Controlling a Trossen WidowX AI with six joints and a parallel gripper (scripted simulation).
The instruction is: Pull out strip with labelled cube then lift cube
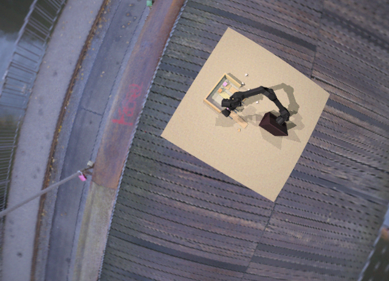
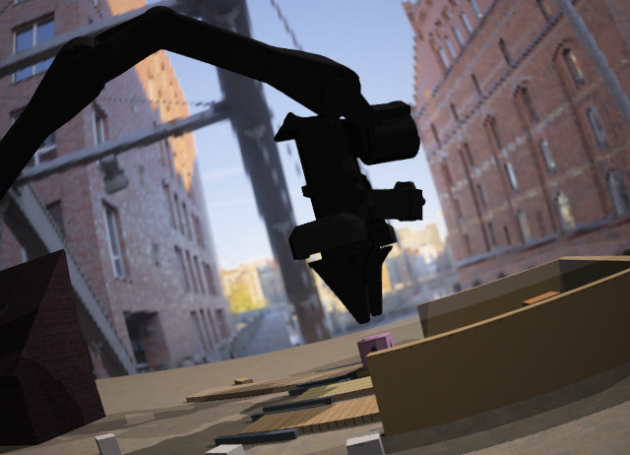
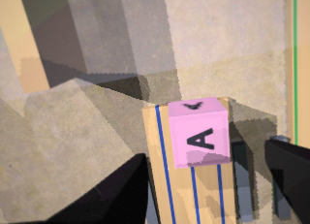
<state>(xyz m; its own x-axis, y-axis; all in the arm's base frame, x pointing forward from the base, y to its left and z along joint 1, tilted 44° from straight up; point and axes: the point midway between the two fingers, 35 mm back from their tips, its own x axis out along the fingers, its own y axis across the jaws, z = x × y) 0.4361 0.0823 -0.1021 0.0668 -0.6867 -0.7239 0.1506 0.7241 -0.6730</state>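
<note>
Gripper [image 3: 205,185] part open, empty, above pink labelled cube [image 3: 199,132] on blue-lined strip [image 3: 181,195], tray wall [image 2: 498,349] beside.

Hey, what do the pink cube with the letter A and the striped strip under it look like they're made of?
The pink cube looks like matte plastic or painted wood: flat, even colour, no shine, a black A printed on it. The strip beneath it looks like light unfinished wood or card: tan and dull, with thin blue lines along its length. Neither material is certain from these views.
</note>
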